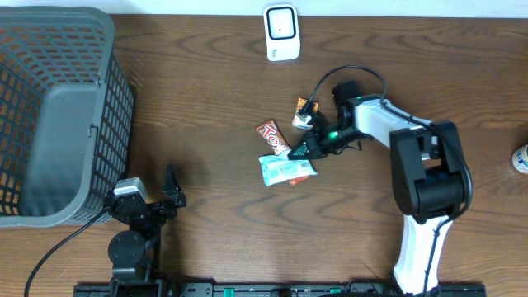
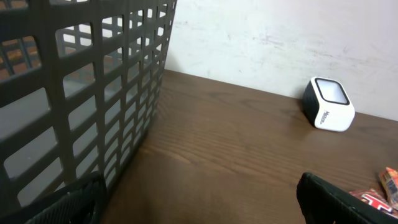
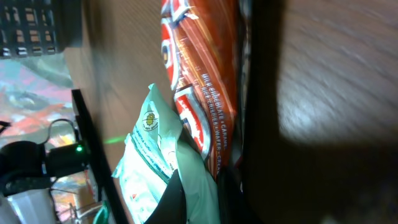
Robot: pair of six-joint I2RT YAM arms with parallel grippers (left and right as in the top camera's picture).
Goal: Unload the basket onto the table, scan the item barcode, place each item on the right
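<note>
A pale green and white snack packet (image 1: pixel 286 170) lies mid-table beside a red-brown chocolate wafer wrapper (image 1: pixel 272 136) and a small orange packet (image 1: pixel 304 113). My right gripper (image 1: pixel 307 150) is shut on the green packet's upper right edge. In the right wrist view the green packet (image 3: pixel 149 162) has its edge pinched between the dark fingers (image 3: pixel 180 202), and the red wrapper (image 3: pixel 205 81) lies just beyond. The white barcode scanner (image 1: pixel 281 31) stands at the table's far edge, also seen as the scanner (image 2: pixel 328 104). My left gripper (image 1: pixel 169 198) rests open near the front left with nothing in it.
A large grey mesh basket (image 1: pixel 58 107) fills the left side, and its wall (image 2: pixel 81 81) is close to my left gripper (image 2: pixel 199 214). A small white object (image 1: pixel 520 157) sits at the right table edge. Bare wood lies between the basket and the packets.
</note>
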